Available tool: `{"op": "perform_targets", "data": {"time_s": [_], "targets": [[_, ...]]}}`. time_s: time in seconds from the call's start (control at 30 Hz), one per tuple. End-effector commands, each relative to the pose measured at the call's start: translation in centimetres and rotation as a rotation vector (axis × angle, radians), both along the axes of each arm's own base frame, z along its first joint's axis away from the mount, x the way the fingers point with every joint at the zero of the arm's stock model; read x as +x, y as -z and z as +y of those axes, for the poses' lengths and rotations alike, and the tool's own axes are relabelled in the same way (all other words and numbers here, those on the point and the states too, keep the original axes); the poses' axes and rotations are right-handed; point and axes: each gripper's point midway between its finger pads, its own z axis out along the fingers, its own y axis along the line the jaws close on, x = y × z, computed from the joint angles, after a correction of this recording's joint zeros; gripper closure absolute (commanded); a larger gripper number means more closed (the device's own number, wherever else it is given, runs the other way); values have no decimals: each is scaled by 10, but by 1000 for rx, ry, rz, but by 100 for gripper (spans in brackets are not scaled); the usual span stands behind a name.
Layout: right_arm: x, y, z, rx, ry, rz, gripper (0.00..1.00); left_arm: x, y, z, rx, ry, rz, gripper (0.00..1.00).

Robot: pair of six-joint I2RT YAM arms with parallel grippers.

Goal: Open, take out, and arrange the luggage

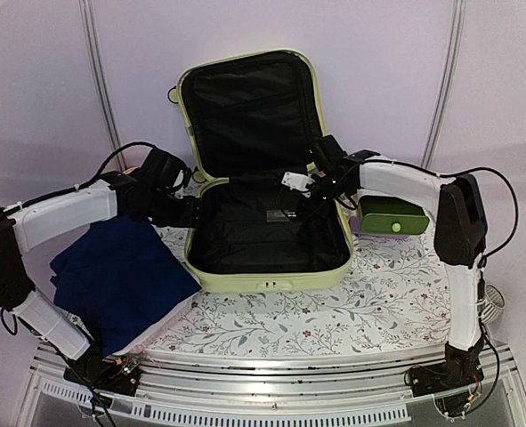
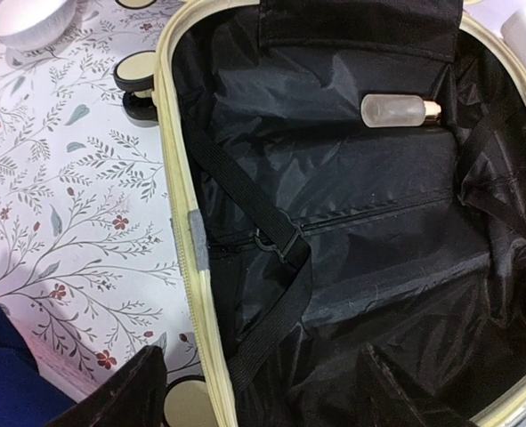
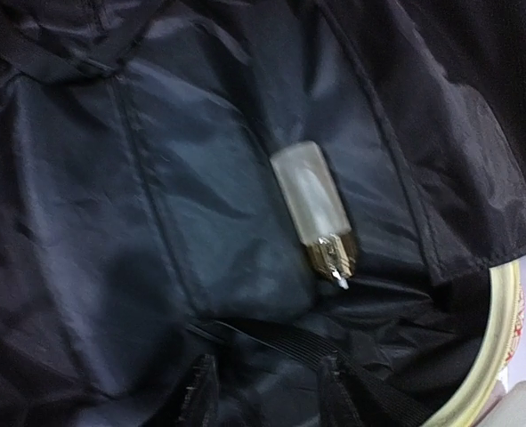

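luggage [image 1: 267, 281] open on top, strap [image 2: 245, 197] crossing lining, bottle [image 3: 311, 200] inside

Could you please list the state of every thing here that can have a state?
luggage: open, lid standing upright, base flat on the table.
frosted bottle: lying on its side inside the luggage, not held.
navy cloth: lying flat on the table, outside the luggage.
left end effector: open, holding nothing.
right end effector: open, near the bottle, holding nothing.

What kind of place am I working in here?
Probably a staged test booth, not a home: plain pale walls with metal poles, a flowered tablecloth, and a metal rail at the near edge.
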Motion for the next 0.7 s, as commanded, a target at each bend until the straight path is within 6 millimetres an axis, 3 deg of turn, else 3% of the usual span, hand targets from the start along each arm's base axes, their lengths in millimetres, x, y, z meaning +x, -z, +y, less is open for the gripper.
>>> {"op": "perform_targets", "data": {"time_s": [0.0, 0.1, 0.3, 0.4, 0.5, 0.67], "targets": [[13, 12, -8, -2, -75, 13, 54, 10, -10, 3, -10, -4, -32, 25], [21, 23, -18, 19, -100, 40, 51, 11, -7, 3, -13, -5, -24, 25], [41, 26, -39, 70, -92, 32, 49, 11, -7, -1, -30, 4, -20, 25], [44, 33, -43, 80, -104, 20, 45, 11, -7, -1, -29, 6, -21, 25], [46, 38, -43, 91, -127, 10, 32, 11, -4, -1, -28, 10, -14, 25], [52, 56, -45, 71, -150, 4, 30, 10, -3, -4, -35, 16, -7, 25]]}}
